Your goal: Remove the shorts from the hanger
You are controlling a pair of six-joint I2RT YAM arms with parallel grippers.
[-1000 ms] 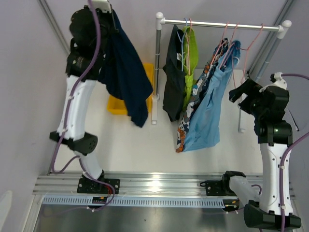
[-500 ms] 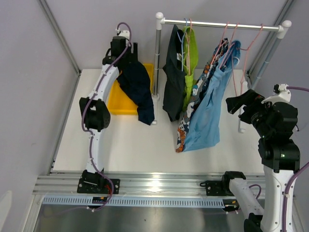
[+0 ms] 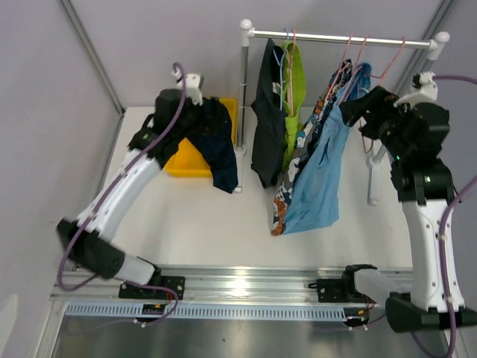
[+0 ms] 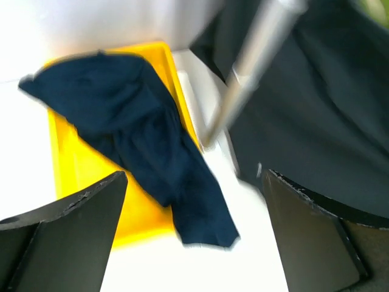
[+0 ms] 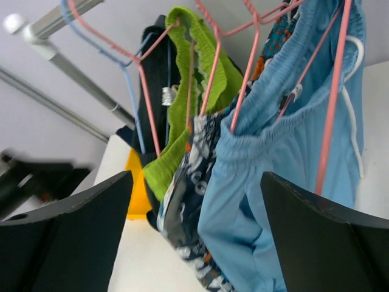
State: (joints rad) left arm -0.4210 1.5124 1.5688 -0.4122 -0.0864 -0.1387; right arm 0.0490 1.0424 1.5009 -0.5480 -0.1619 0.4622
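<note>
Navy shorts (image 3: 218, 145) lie draped over the yellow bin (image 3: 181, 162), one leg spilling onto the white table; the left wrist view shows them (image 4: 143, 143) below my open left gripper (image 4: 194, 176), which touches nothing. On the rail (image 3: 343, 37) hang charcoal-black shorts (image 3: 267, 119), lime green shorts (image 3: 297, 78), patterned shorts (image 3: 286, 190) and light blue shorts (image 3: 320, 175). My right gripper (image 3: 356, 110) is up beside the light blue pair's waistband (image 5: 285, 109), open, with the fabric in front of its fingers (image 5: 196, 176) and nothing pinched.
The rack's left post (image 3: 242, 112) stands right beside the bin and the navy shorts. Its right post (image 3: 375, 175) is behind my right arm. Pink wire hangers (image 5: 331, 115) and a blue one (image 5: 135, 115) carry the hanging pairs. An empty pink hanger (image 3: 387, 67) hangs at the rail's right end.
My left gripper opened and let go of the navy shorts, which now lie over the yellow bin; the left arm came down and back. My right arm rose toward the light blue shorts.
</note>
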